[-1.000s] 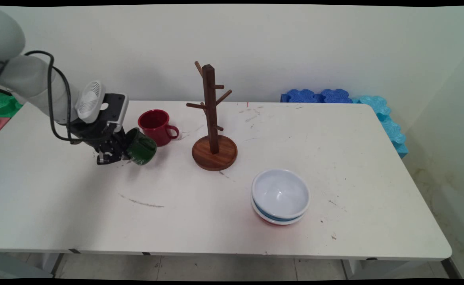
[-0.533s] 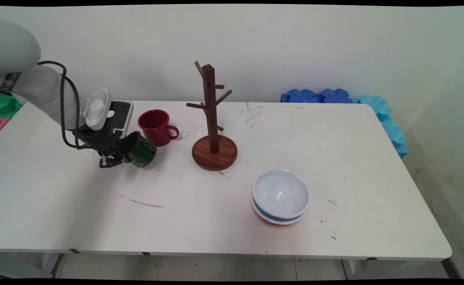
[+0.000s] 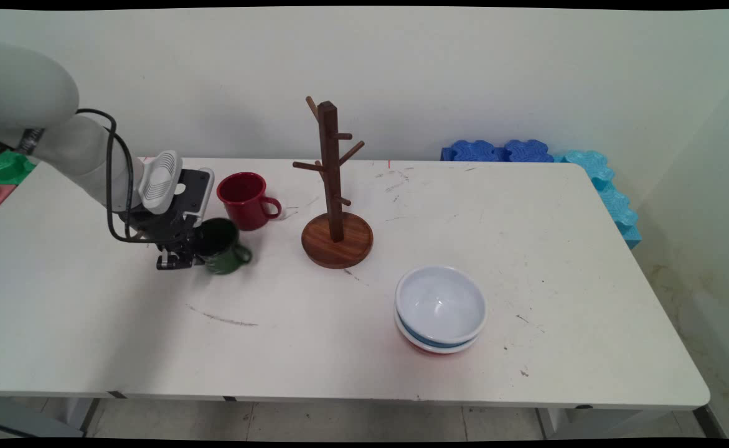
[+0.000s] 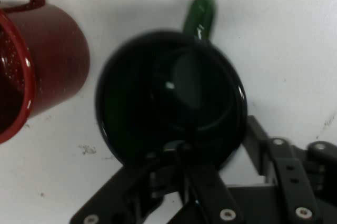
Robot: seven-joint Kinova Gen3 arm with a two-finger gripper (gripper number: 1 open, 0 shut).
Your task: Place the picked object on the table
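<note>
The white table [image 3: 364, 348] is lit brightly and evenly from overhead, so only soft, faint shadows are thrown. A pale shadow is seen under the dark green enamel mug [image 3: 220, 247] and around the brown wooden peg stand [image 3: 334, 186]. A small glint is caught inside the glossy pale blue bowl [image 3: 442, 303]. In the hand view, the mug's handle is streaked with glare.

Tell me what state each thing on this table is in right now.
Green mug: upright on the table, rim clamped by the gripper.
Red mug: upright, free, handle toward the mug tree.
Mug tree: upright, pegs bare.
Bowls: stacked, top one empty.
</note>
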